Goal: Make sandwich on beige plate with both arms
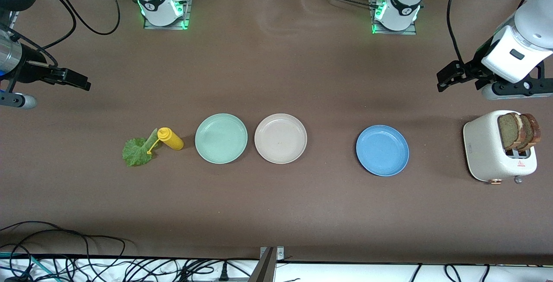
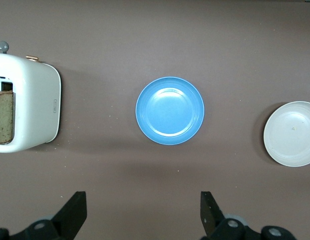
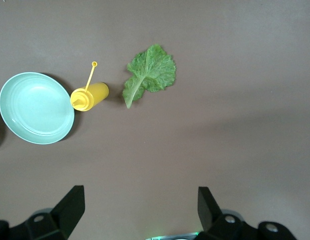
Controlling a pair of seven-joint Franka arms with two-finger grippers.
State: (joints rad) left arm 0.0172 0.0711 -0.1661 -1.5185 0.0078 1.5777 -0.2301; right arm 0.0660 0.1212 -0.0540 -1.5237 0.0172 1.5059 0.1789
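1. Arms first: both are pulled out to the ends of the table, wrists bent so the cameras look straight down, and neither is touching anything.
2. Left gripper (image 1: 451,79) hangs over bare table at the left arm's end, just up from the toaster (image 1: 488,152). Fingers (image 2: 74,212) are spread wide, nothing between them.
3. Right gripper (image 1: 75,79) hangs over bare table at the right arm's end. Its fingers (image 3: 69,207) are released too and it carries nothing.
4. Plates: three, in a row across the middle. Mint-green plate (image 1: 221,138), then the beige plate (image 1: 280,138) just beside it, then the blue plate (image 1: 382,150) well apart toward the left arm's end. All three look bare.
5. Toast slices (image 1: 518,131): two, standing upright in the toaster slots at the left arm's end, so no sandwich is put together yet.
6. Lettuce leaf (image 1: 136,151): one, flat on the table toward the right arm's end.
7. Yellow squeeze bottle (image 1: 170,138): one, standing upright between the leaf and the mint-green plate, nozzle pointing over the leaf.
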